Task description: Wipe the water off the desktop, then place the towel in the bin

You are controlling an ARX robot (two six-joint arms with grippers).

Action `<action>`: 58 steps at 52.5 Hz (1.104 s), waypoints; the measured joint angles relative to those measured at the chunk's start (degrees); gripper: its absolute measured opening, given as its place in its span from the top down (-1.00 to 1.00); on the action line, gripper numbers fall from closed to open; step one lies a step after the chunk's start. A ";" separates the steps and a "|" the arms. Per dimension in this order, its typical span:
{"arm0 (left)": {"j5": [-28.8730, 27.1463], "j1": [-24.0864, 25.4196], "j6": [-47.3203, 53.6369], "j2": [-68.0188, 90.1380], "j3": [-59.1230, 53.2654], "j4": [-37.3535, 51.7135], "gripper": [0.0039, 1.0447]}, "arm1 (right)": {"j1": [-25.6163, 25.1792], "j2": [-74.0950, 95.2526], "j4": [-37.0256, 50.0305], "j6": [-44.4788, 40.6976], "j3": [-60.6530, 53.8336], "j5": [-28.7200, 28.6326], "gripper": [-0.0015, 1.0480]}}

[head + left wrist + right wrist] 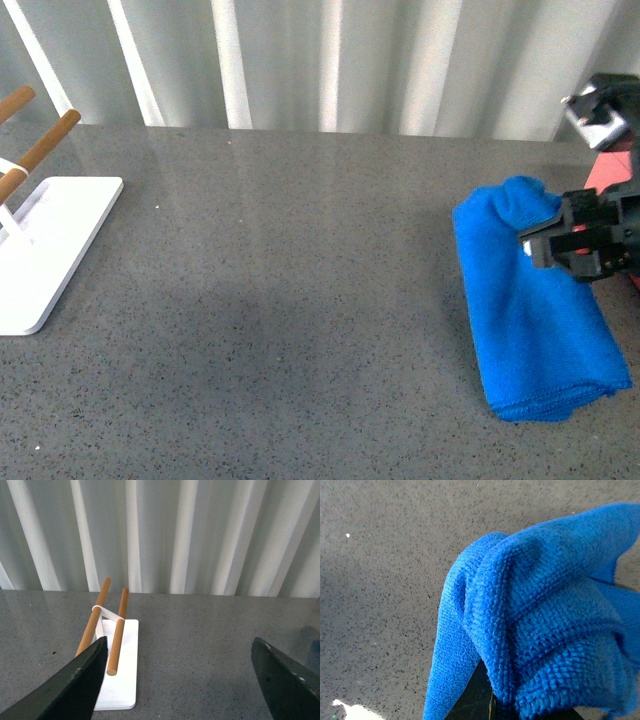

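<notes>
Right gripper [548, 240] pinches the far end of the blue towel [535, 330] in its jaws, the rest lying at the table's [300, 300] right side; jaws of the left gripper [180, 647] stand spread wide.

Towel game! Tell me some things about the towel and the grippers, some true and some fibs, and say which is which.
1. The towel is blue. True.
2. The towel is in the bin. False: it lies on the desktop.
3. The right gripper pinches the towel. True.
4. The left gripper holds a wooden peg. False: it is open and holds nothing.
</notes>
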 joint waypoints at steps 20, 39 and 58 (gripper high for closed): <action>-0.02 0.00 0.13 0.00 0.00 0.00 -0.87 | -2.29 10.99 -8.13 -8.09 5.27 -4.26 0.93; -0.02 0.00 0.13 0.02 0.00 0.00 -0.87 | -8.24 11.65 -7.78 -15.28 5.88 -1.16 0.93; -0.02 0.00 0.13 0.00 0.00 0.00 -0.87 | -3.54 24.55 -9.92 -13.09 28.24 4.57 0.93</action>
